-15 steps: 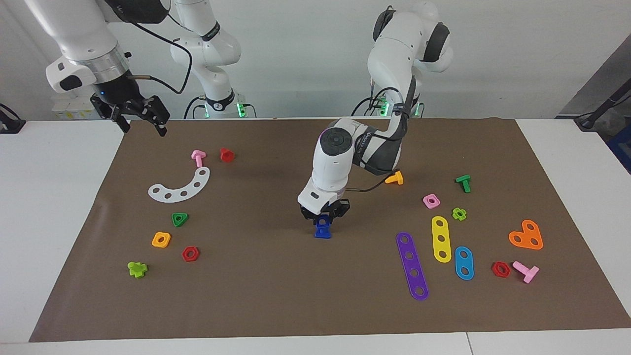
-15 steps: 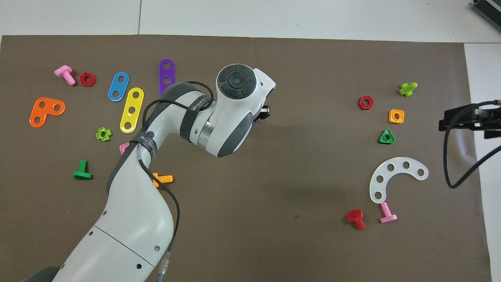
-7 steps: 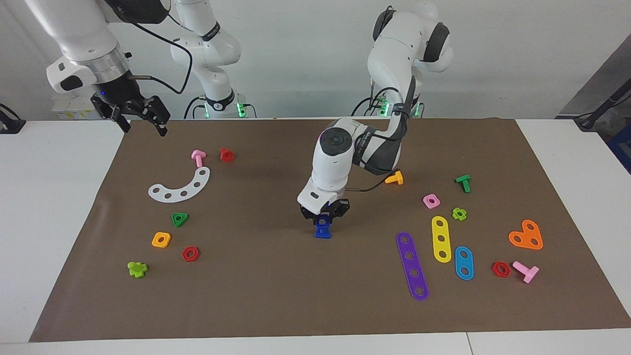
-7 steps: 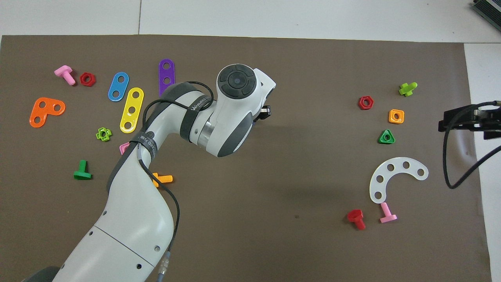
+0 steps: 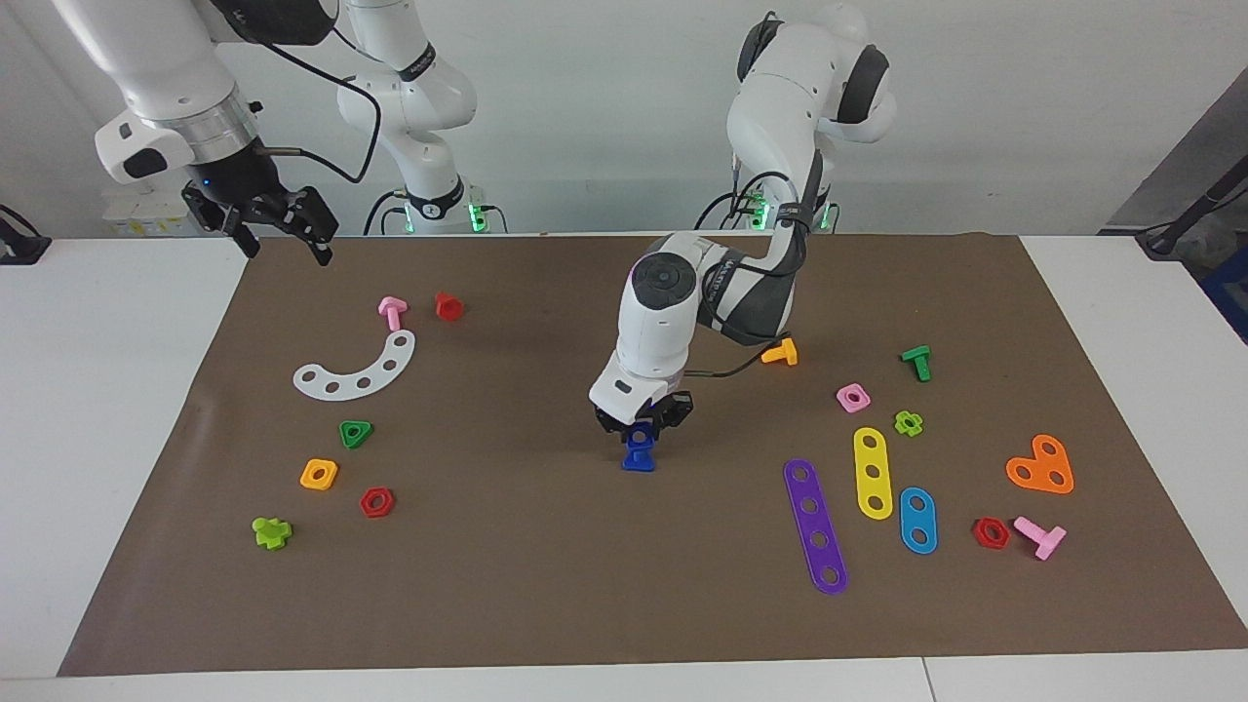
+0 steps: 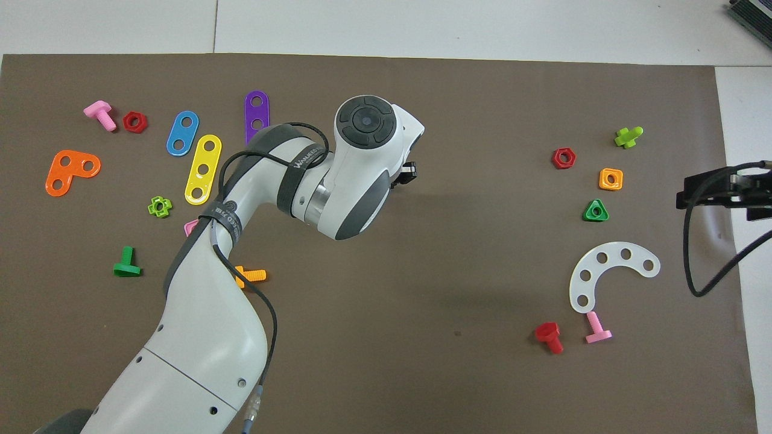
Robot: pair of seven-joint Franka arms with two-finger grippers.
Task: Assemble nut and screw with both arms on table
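In the facing view my left gripper (image 5: 641,429) reaches down to the middle of the brown mat (image 5: 546,575) on the table (image 5: 107,409). It is shut on the dark-blue nut (image 5: 639,438). The nut sits on the stem of the dark-blue screw (image 5: 639,463), whose flat head rests on the mat. In the overhead view the left arm's wrist hides both pieces, and only a corner of the left gripper (image 6: 409,173) shows. My right gripper (image 5: 285,246) hangs open and empty over the mat's edge at the right arm's end, and the overhead view shows it as right gripper (image 6: 715,188).
Toward the right arm's end lie a white curved strip (image 5: 359,369), a pink screw (image 5: 392,312), a red screw (image 5: 448,306), a green triangular nut (image 5: 356,433) and an orange nut (image 5: 319,474). Toward the left arm's end lie a purple strip (image 5: 815,525), a yellow strip (image 5: 872,472) and a pink nut (image 5: 853,397).
The right gripper has drifted slightly while staying open. The left gripper stays shut on the nut at the same spot.
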